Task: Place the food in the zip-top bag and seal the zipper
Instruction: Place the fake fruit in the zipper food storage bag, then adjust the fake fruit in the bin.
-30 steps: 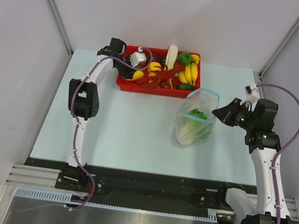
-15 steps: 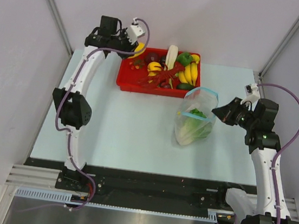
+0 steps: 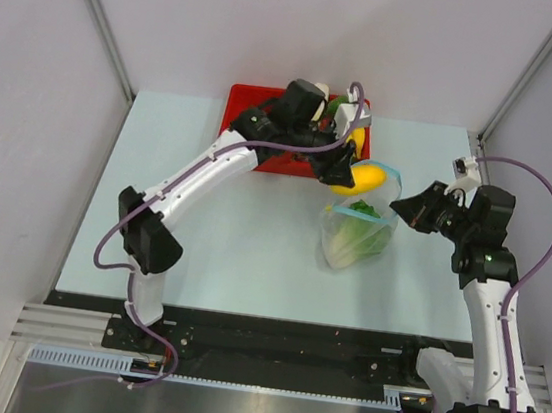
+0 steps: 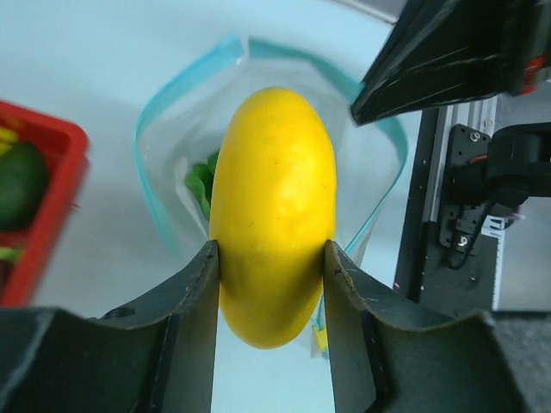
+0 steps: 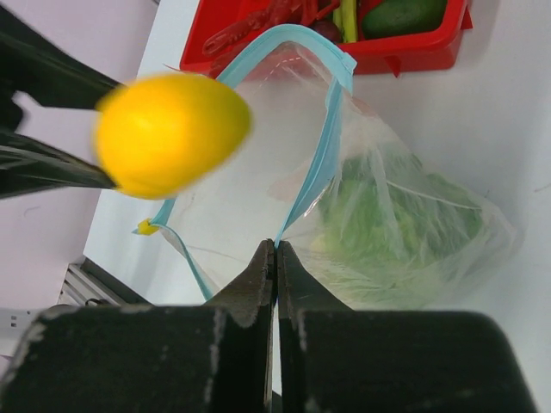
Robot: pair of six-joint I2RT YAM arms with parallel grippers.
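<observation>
My left gripper is shut on a yellow fruit and holds it just over the open mouth of the zip-top bag. In the left wrist view the fruit sits between both fingers above the bag's blue zipper. My right gripper is shut on the zipper edge and holds the bag's mouth up and open. The green-and-white cabbage lies inside the bag. More food lies in the red tray, mostly hidden by the left arm.
The red tray stands at the table's back, behind the bag. The table's right edge and a frame rail lie close behind the right gripper. Grey walls close in both sides.
My left arm has swung from the tray's left end across it to the right, carrying the yellow fruit to the bag's mouth. The right gripper has kept its hold on the bag.
</observation>
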